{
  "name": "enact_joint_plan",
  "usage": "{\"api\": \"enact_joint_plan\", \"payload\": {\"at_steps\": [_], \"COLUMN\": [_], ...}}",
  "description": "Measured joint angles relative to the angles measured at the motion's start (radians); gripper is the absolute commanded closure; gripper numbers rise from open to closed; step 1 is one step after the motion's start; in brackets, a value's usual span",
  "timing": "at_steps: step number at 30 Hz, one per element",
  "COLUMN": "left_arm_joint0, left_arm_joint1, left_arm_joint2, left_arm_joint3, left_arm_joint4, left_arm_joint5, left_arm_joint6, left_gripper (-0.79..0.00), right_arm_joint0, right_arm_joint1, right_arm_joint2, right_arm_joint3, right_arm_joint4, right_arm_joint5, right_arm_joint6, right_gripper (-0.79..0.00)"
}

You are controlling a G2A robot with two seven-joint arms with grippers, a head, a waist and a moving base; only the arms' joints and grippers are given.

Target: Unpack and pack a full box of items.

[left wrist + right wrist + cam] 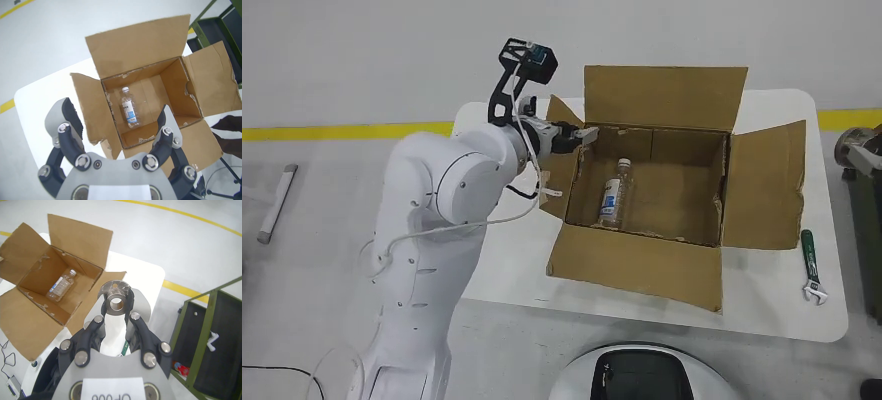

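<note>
An open cardboard box [642, 265] stands on the white table [502, 270] with its flaps spread. A clear plastic bottle [613, 195] with a white cap lies on the box floor near one side wall; it also shows in the left wrist view as the bottle [129, 109] and in the right wrist view as the bottle [61, 285]. My left gripper [580, 132] hangs open and empty over the box's side flap, above the box [141, 47]. My right gripper [117, 296] is shut on a round metal flange [115, 303], held above the table beside the box [79, 237].
A green-handled wrench [809, 265] lies on the table beyond the box's outer flap. A green metal cart [208, 332] with small parts stands off the table's end. Yellow floor lines [342, 131] run behind the table.
</note>
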Motion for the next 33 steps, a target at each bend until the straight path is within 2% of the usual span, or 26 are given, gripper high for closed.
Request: {"api": "enact_joint_plan", "payload": {"at_steps": [6,9,16,23,27,33], "left_arm_joint0": [0.051,0.056,0.055,0.055,0.055,0.055], "left_arm_joint1": [0.017,0.019,0.019,0.019,0.019,0.019], "left_arm_joint2": [-0.073,-0.080,-0.079,-0.079,-0.079,-0.079], "left_arm_joint3": [-0.053,-0.059,-0.059,-0.059,-0.059,-0.059], "left_arm_joint4": [0.097,0.106,0.104,0.104,0.104,0.104], "left_arm_joint5": [0.039,0.039,0.039,0.039,0.039,0.039], "left_arm_joint6": [0.001,-0.004,-0.003,-0.003,-0.003,-0.003], "left_gripper": [-0.785,-0.785,-0.785,-0.785,-0.785,-0.785], "right_arm_joint0": [0.109,0.167,0.260,0.423,0.481,0.530], "right_arm_joint1": [0.019,0.024,0.017,-0.032,-0.065,-0.106], "right_arm_joint2": [-0.201,-0.331,-0.684,-1.035,-1.156,-1.250], "right_arm_joint3": [0.000,0.000,0.042,0.270,0.404,0.541], "right_arm_joint4": [0.018,-0.015,-0.270,-0.510,-0.557,-0.591], "right_arm_joint5": [-0.008,0.014,0.101,0.218,0.282,0.396], "right_arm_joint6": [-0.004,-0.007,-0.041,-0.172,-0.242,-0.236], "right_gripper": [0.000,0.000,0.000,0.000,0.000,0.000]}}
